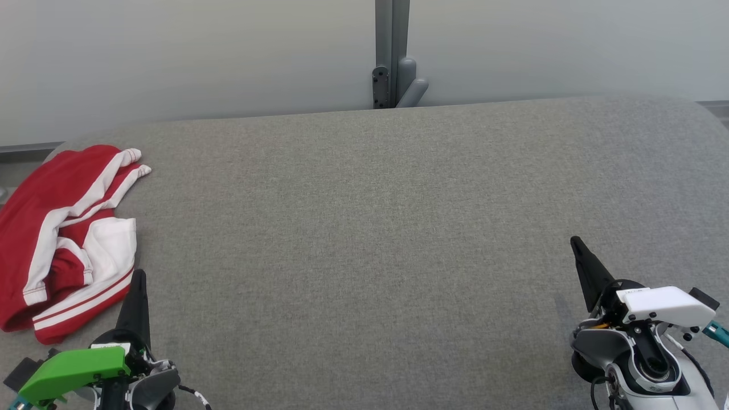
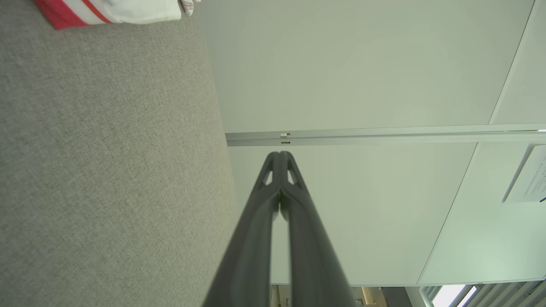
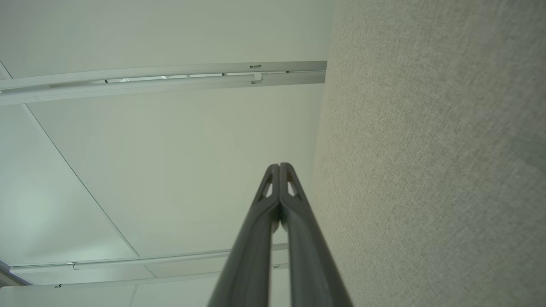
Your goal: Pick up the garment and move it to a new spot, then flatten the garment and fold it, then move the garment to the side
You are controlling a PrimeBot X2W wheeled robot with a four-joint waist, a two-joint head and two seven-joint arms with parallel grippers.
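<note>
Red-and-white garment [image 1: 62, 239] lies crumpled at the edge of the grey surface [image 1: 364, 228]; nothing seems done yet. The left gripper [image 1: 138, 277] and right gripper [image 1: 576, 244] hover empty, fingers pressed together.

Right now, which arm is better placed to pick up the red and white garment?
Left. The left gripper sits shut beside the red and white garment; the right gripper is far across the grey fabric surface.

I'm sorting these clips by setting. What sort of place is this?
Probably a lab or office test room: a wide grey fabric-covered table, plain pale partition walls joined by a grey metal post, and a red and white garment at the table's left edge.
</note>
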